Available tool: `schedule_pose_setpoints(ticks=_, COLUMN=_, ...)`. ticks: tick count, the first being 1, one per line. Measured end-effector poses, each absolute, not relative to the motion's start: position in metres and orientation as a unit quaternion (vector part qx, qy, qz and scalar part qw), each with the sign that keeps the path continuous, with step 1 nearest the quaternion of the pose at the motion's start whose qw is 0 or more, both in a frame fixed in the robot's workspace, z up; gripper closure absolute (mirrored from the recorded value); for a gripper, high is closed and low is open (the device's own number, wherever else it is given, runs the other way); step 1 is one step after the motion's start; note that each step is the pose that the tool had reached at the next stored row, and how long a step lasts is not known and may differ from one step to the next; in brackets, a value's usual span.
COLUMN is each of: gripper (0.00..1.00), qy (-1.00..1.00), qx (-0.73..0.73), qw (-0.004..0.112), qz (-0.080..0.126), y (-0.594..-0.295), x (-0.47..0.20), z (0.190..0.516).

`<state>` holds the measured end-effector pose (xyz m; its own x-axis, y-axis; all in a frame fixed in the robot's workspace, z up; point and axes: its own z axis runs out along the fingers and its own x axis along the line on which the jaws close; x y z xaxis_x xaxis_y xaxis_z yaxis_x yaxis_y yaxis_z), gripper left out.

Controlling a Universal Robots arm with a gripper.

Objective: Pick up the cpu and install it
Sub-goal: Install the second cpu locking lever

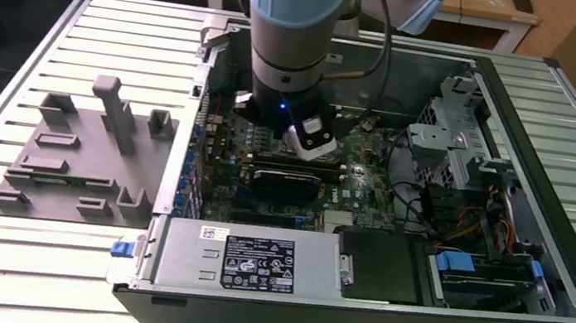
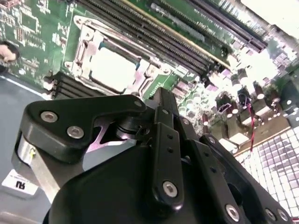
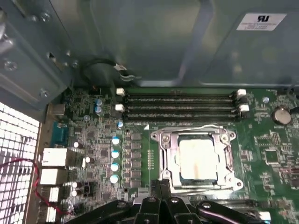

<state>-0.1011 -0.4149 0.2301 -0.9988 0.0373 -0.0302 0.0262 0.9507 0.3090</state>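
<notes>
- Grey plastic fixture blocks (image 1: 82, 159) rest on the ribbed metal bench (image 1: 12, 50), at the exterior view's left.
- Open computer case (image 1: 541, 270) holds the green motherboard (image 3: 98, 149).
- Shiny square cpu (image 3: 198, 159) sits inside the metal socket frame (image 3: 164, 161).
- Black gripper (image 3: 161, 192) hangs just above, fingers closed together, grasping nothing.

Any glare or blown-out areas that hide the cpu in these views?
Second wrist view: the cpu top glares near white, and the far corner is overexposed. First wrist view: the cpu is bright but edges stay readable in the socket frame. Exterior view: evenly lit.
</notes>
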Motion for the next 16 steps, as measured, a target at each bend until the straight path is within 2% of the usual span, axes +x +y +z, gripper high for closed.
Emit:
schedule_pose_setpoints(ticks=5, gripper=0.89, qy=0.991, qx=0.023, qw=0.019, qz=0.133, y=-0.414, x=-0.095, z=0.231)
schedule_pose_setpoints(ticks=16, gripper=0.89, qy=0.992, qx=0.028, qw=0.02, qz=0.121, y=-0.402, x=-0.079, z=0.231)
